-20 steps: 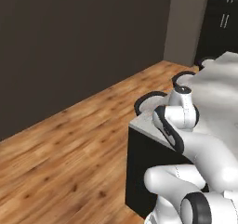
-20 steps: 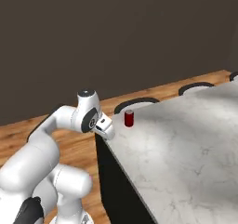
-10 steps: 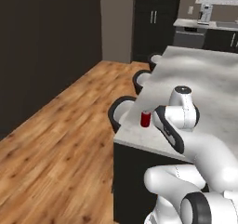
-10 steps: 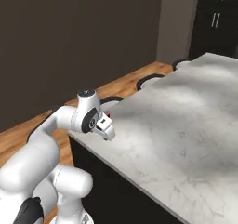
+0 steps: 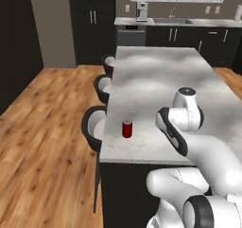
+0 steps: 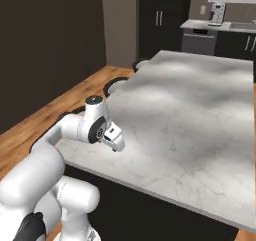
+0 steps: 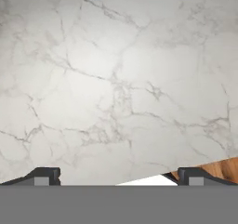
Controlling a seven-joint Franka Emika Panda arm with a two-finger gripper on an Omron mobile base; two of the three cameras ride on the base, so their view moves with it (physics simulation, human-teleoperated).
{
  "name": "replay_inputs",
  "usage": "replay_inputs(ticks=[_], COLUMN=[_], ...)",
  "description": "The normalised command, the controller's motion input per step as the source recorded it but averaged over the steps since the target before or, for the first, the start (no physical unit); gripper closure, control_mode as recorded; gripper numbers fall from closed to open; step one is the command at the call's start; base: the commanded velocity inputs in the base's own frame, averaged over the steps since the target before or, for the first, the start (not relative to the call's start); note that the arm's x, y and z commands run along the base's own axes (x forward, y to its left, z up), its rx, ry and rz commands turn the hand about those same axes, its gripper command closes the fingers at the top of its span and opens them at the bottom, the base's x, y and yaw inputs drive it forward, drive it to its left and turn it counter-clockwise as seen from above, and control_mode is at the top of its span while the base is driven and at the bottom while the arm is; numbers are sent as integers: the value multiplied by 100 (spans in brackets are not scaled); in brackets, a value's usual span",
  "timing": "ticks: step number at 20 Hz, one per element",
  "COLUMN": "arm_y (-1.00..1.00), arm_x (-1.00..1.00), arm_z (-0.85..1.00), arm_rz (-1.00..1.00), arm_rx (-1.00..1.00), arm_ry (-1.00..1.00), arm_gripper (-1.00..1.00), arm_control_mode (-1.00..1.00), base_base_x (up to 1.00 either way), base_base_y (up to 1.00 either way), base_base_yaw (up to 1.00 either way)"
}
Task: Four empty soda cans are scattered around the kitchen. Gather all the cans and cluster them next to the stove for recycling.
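Observation:
One red soda can (image 5: 126,128) with a silver top stands upright on the white marble island (image 5: 156,80), near its front left corner. My arm reaches over that end of the island, and the can stands a short way to the left of the hand. My gripper (image 6: 116,143) hangs just above the marble and points down. In the hand view the gripper (image 7: 118,175) is open, with bare marble between the dark fingertips (image 7: 46,174). The stove is out of view.
Three dark bar stools (image 5: 96,123) line the island's left side over a wooden floor (image 5: 42,127). A back counter (image 5: 175,21) with a sink and a coffee machine (image 5: 142,11) runs along the far wall, beside tall dark cabinets (image 5: 92,19).
Both base views have swung round, so the camera moved: the dark wall gave way to the full island and back counter. The arm's pose on the base looks unchanged, jaws still open.

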Motion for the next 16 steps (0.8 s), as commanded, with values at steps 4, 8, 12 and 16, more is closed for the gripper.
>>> replay_inputs(ticks=[4, 8, 12, 16], arm_y=[0, 0, 0, 0], arm_x=[0, 0, 0, 0], arm_z=[0, 0, 0, 0], arm_rz=[0, 0, 0, 0], arm_rx=[0, 0, 0, 0], arm_ry=[0, 0, 0, 0], arm_gripper=[-100, -100, -100, -100], arm_control_mode=[100, 100, 100, 100], base_base_x=[33, 21, 17, 26], base_base_y=[33, 50, 56, 45], base_base_yaw=[-42, -12, -3, -7])
